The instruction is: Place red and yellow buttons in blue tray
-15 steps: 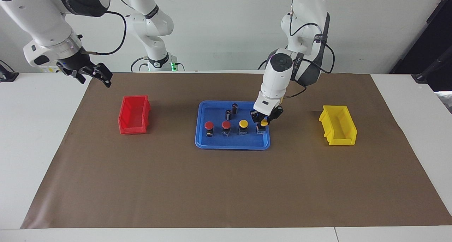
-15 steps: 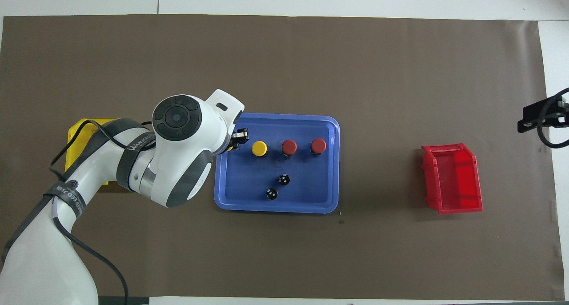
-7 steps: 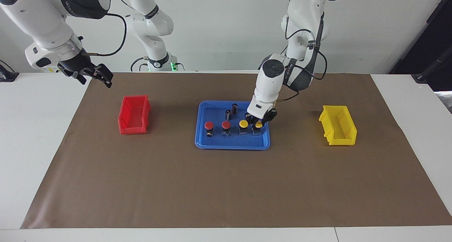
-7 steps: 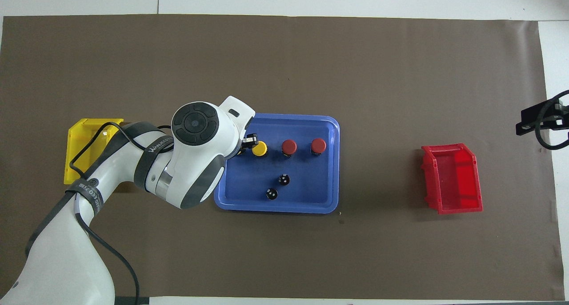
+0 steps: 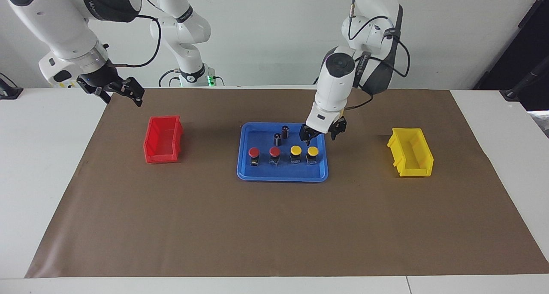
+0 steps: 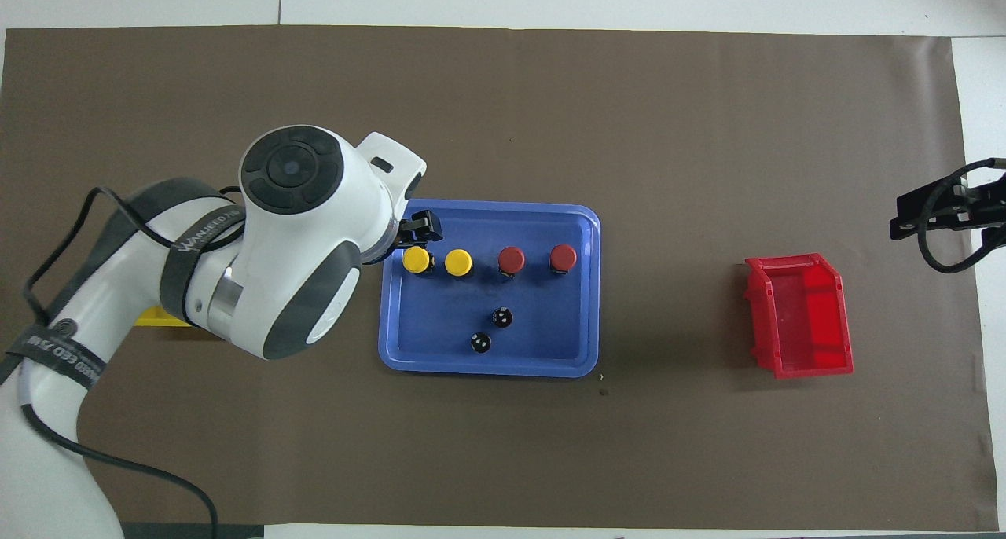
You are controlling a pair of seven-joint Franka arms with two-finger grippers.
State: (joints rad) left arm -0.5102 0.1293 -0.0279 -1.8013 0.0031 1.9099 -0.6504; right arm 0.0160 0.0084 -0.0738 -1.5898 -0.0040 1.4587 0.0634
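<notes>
Now four buttons, two red [image 5: 254,152] [image 5: 275,151] and two yellow [image 5: 295,150] [image 5: 312,151], stood in a row in the tray [image 5: 257,175]. Above the tray's edge hung the left gripper [image 5: 321,133], fingers spread and empty. Over the table's end by the red bin [image 5: 163,139] waited the right gripper [image 5: 118,90], spread.

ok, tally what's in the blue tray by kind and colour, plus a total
Red buttons: 2
Yellow buttons: 2
Dark cylinders: 2
Total in the blue tray: 6
</notes>
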